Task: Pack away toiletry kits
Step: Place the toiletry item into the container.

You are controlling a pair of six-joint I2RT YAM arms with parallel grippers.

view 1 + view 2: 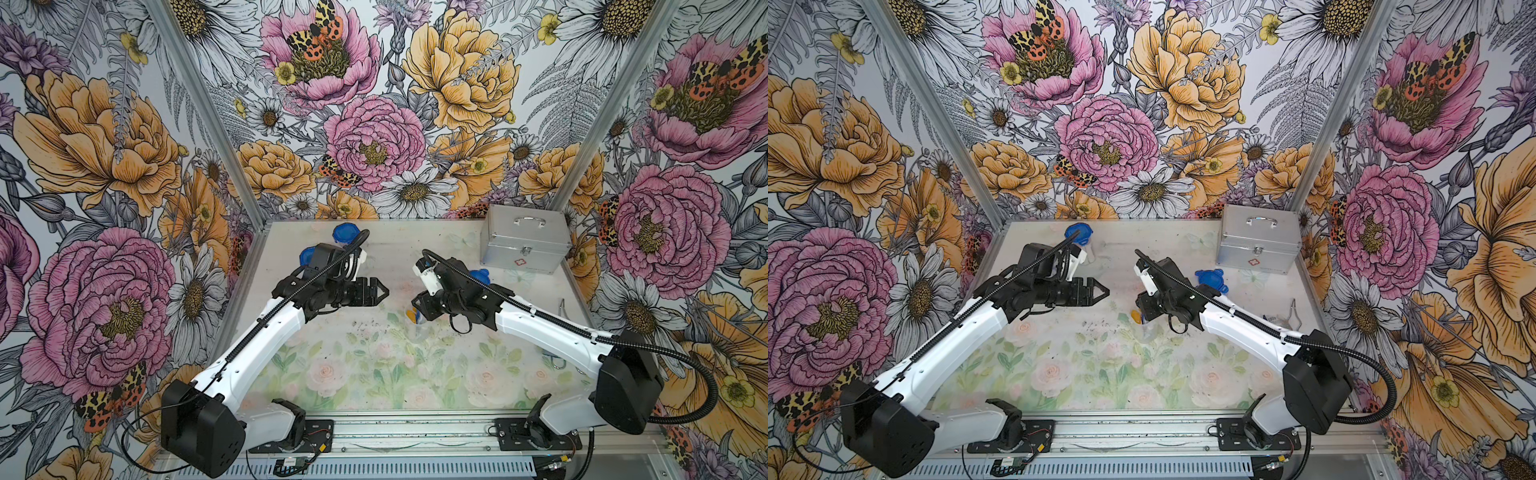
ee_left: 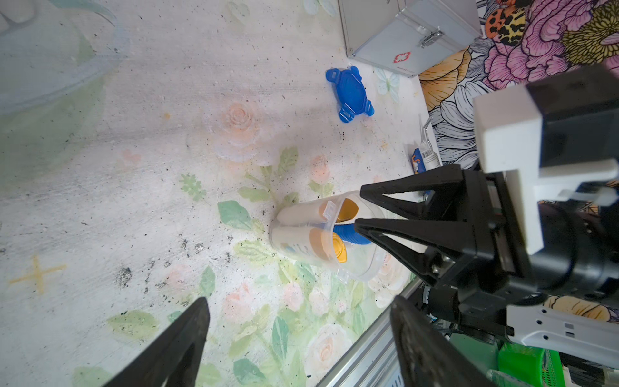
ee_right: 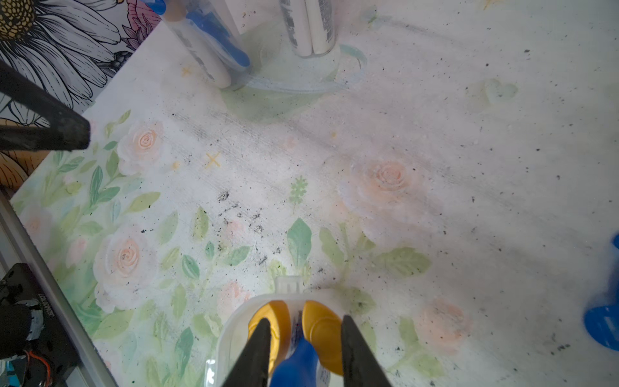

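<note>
The open cup [image 2: 360, 264] stands upright near the middle of the surface [image 1: 374, 374], on the right arm's side. Inside it are two white bottles [image 2: 298, 214] with gold caps [image 3: 321, 328] and a blue toothbrush [image 3: 294, 365] between them, its handle sticking up past the rim. The right claw [image 3: 305, 321] hangs over the cup's mouth with its fingertips dipped inside. Its jaws are parted on either side of the brush handle and are not clamped on it. The left claw [image 2: 299, 301] hovers across from it, above the surface, spread wide and holding nothing. A loose blue lid [image 2: 350, 93] lies flat on the surface between the cup and a shut silver case [image 1: 523, 241] in the far right corner. Two more cups [image 3: 207, 43] [image 3: 311, 30] stand at the far left, filled, with blue lids [image 1: 345, 232] [image 1: 308, 253] on top.
</note>
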